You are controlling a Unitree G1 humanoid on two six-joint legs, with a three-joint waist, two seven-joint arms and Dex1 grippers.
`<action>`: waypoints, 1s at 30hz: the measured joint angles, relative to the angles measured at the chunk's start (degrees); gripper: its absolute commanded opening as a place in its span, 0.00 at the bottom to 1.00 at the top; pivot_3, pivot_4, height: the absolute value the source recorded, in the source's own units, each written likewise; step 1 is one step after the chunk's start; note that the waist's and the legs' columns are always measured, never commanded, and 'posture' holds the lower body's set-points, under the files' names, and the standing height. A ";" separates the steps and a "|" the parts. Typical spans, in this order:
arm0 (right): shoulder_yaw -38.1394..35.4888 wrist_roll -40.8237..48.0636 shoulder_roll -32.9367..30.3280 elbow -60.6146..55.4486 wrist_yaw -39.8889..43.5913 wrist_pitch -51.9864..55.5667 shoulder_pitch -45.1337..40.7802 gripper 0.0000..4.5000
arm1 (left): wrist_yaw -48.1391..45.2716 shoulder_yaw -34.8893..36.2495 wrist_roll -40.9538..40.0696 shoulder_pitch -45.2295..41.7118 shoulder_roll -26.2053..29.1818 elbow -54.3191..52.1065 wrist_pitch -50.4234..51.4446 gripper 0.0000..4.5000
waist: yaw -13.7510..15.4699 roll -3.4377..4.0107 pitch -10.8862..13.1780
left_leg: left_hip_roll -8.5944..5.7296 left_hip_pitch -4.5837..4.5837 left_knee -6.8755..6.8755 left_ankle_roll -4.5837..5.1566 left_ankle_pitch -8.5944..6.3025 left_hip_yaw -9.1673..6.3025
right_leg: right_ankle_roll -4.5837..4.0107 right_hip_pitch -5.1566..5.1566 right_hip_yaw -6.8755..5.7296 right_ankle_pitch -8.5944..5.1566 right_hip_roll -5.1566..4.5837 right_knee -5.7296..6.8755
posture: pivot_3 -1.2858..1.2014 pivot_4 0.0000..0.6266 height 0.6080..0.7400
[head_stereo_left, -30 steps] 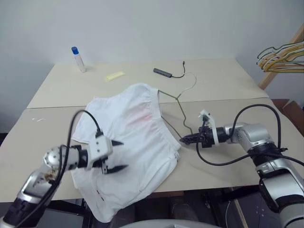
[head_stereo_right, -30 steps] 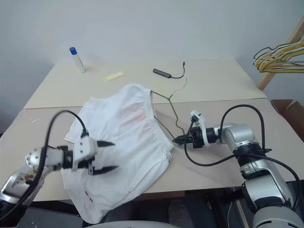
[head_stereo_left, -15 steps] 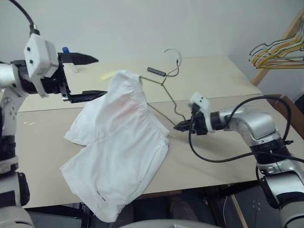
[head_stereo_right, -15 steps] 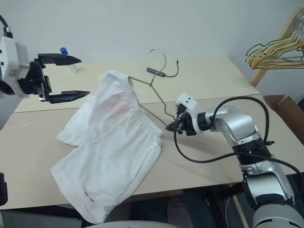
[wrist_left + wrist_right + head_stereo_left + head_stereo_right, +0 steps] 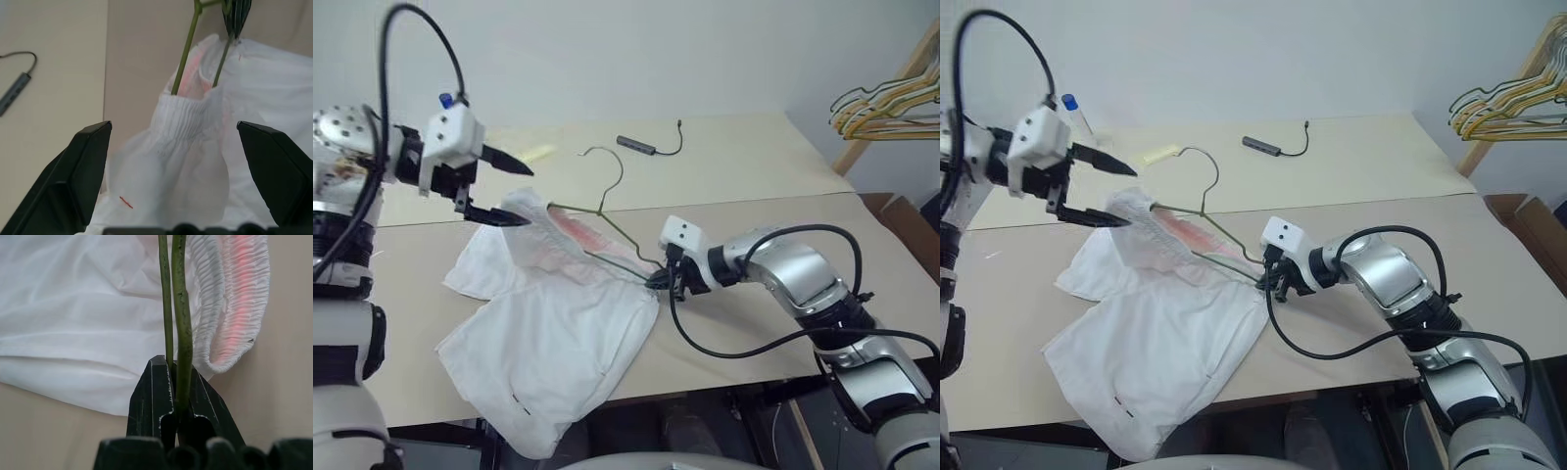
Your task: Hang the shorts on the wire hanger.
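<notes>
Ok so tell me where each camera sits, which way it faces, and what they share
Left eye and right eye views: on the head, looking forward and down at the table; both arms show.
Left wrist view: on the left arm, looking along the open left hand at the shorts.
Right wrist view: on the right arm, looking along the right hand, shut on the wire hanger.
Shared: every view shows shorts and hanger.
</notes>
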 measured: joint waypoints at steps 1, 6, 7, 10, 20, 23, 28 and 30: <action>0.07 -0.16 0.00 -0.60 -0.01 0.04 0.01 0.00 | 0.00 -1.87 -0.20 -0.46 0.16 0.67 -1.05 0.95 | -0.23 0.00 0.00 | 0.00 0.00 0.00 0.00 0.00 -0.01 | 0.00 0.00 0.00 0.00 0.00 0.00 | 0.50 0.00 1.00; 0.14 -0.23 0.03 -2.75 -0.12 0.45 0.15 0.00 | -0.01 -5.86 -1.71 -2.34 -0.31 4.19 -2.72 0.65 | -0.81 0.00 0.00 | -0.01 -0.06 0.03 0.00 0.00 -0.05 | 0.01 0.00 -0.04 -0.01 -0.01 -0.01 | 0.49 0.00 1.00; 0.18 -0.27 0.02 -2.97 -0.15 0.46 0.20 0.00 | -0.01 -6.19 -1.85 -2.56 -0.49 4.65 -3.25 0.58 | -0.84 0.00 0.00 | -0.01 -0.06 0.03 0.00 0.00 -0.06 | 0.01 0.00 -0.04 -0.01 -0.01 -0.02 | 0.49 0.00 1.00; 0.20 -0.55 0.01 -3.51 -0.41 0.60 0.39 0.00 | -0.01 -8.09 -2.19 -3.04 -0.86 6.11 -3.56 0.37 | -0.95 0.00 0.00 | -0.01 -0.06 0.03 0.00 0.00 -0.07 | 0.01 -0.01 -0.05 -0.01 -0.01 -0.02 | 0.49 0.00 1.00; -0.17 -3.97 -0.97 -3.69 -1.18 -5.94 3.54 0.00 | -0.03 -10.48 -2.15 -3.03 -2.16 6.68 -6.79 0.00 | -1.14 0.00 0.00 | -0.01 -0.10 0.04 0.00 0.00 -0.10 | 0.01 -0.01 -0.08 -0.01 -0.02 -0.02 | 0.49 0.00 1.00; -0.23 -7.91 -0.70 -2.81 -2.01 -15.91 6.03 0.00 | -0.03 -8.44 -0.78 -2.73 -3.07 7.78 -8.88 0.00 | -1.13 -0.01 -0.01 | -0.02 -0.13 0.09 0.00 0.00 -0.09 | 0.02 -0.03 -0.08 -0.01 -0.02 -0.02 | 0.49 0.00 1.00; -2.65 -10.25 3.84 1.09 -5.02 -21.87 7.21 0.26 | -0.03 -5.65 -0.26 -2.25 -1.89 8.02 -9.64 0.00 | -2.21 -0.04 -0.03 | -0.01 -0.09 0.08 0.00 0.00 -0.14 | 0.01 -0.04 -0.08 0.00 -0.01 0.13 | 0.49 0.00 1.00; -3.62 -10.16 3.90 1.02 -4.76 -23.42 7.29 0.42 | -0.02 -4.32 0.17 -1.89 -1.97 8.02 -9.70 0.00 | -2.30 -0.04 -0.03 | -0.04 -0.10 0.10 0.00 0.00 -0.16 | 0.01 -0.04 -0.09 0.00 -0.04 0.17 | 0.50 0.00 1.00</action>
